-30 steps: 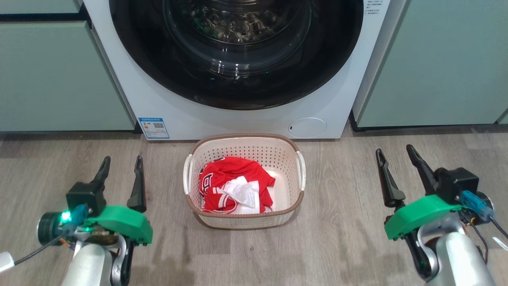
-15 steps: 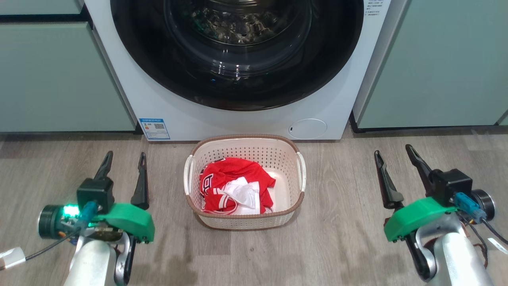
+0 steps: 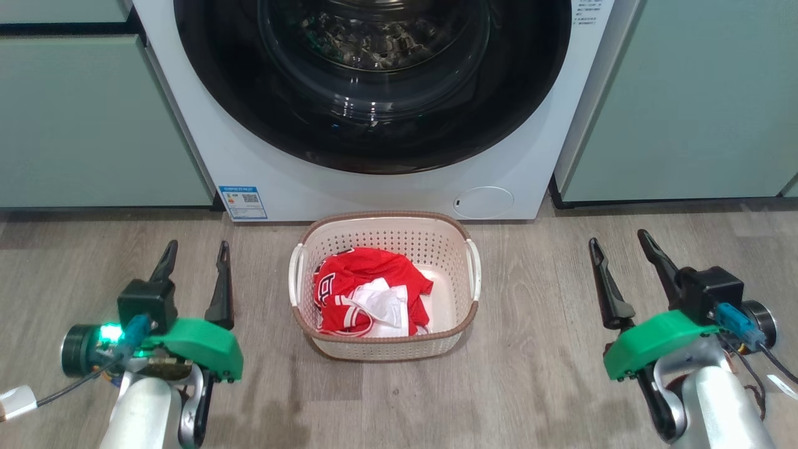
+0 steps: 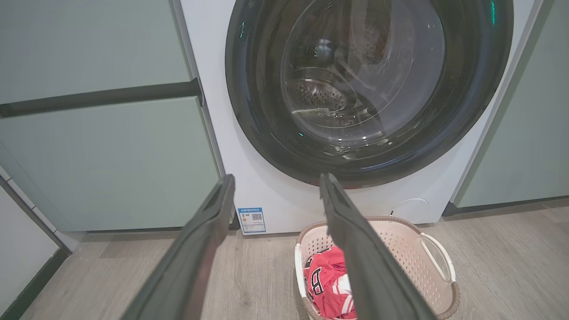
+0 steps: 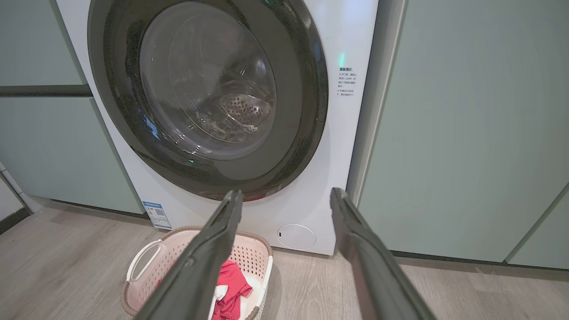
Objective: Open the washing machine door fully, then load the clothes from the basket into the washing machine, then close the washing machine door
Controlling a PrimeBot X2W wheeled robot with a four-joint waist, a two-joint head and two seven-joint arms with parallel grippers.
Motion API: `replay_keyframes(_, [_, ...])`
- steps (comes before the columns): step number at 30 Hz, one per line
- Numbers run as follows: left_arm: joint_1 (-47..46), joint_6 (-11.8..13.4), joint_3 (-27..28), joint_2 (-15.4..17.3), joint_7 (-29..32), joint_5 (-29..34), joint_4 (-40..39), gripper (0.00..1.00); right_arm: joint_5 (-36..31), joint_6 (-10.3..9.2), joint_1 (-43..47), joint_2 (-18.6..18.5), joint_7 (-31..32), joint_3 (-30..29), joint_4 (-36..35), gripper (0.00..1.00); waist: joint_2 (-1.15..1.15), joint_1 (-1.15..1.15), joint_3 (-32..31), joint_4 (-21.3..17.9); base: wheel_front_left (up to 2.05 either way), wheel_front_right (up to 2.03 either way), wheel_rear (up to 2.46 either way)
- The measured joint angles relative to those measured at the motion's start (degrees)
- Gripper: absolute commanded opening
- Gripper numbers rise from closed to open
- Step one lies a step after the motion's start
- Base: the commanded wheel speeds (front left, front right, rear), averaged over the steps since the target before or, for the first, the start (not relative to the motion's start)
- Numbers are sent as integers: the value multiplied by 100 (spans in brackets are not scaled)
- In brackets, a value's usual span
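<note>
washing machine door (image 3: 374,81) shut; clothes (image 3: 368,293) in basket (image 3: 386,240); left gripper (image 3: 196,246), right gripper (image 3: 618,238) splayed empty, clear either side

Washing machine door (image 3: 374,87) shut — red clothes (image 3: 365,287) in basket (image 3: 386,240).

Your left gripper (image 3: 194,249) sits low on the left, fingers spread and pointing forward. Your right gripper (image 3: 618,240) mirrors it on the right, spread about as wide. Both wrists seem rolled slightly outward, above your left forearm (image 3: 140,411) and right forearm (image 3: 723,405).
</note>
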Motion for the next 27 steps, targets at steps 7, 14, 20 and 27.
replay_keyframes(7, [0,2,-16,12,3,-12,37,100,1,0,-1,0,-1,-1,8,100,0,0,9,-6,0,0,0])
replay_keyframes(14, [0,4,-56,38,-4,-60,37,100,42,0,-1,0,-27,-14,20,100,0,0,8,-9,0,0,0])
replay_keyframes(20, [-1,4,-86,86,-21,-62,37,100,51,0,-1,0,-34,-22,21,100,0,0,12,-20,26,26,-52])
replay_keyframes(27, [-1,41,-115,115,-32,-63,36,100,100,0,-2,2,-46,-38,22,100,0,0,39,-48,82,82,-164])
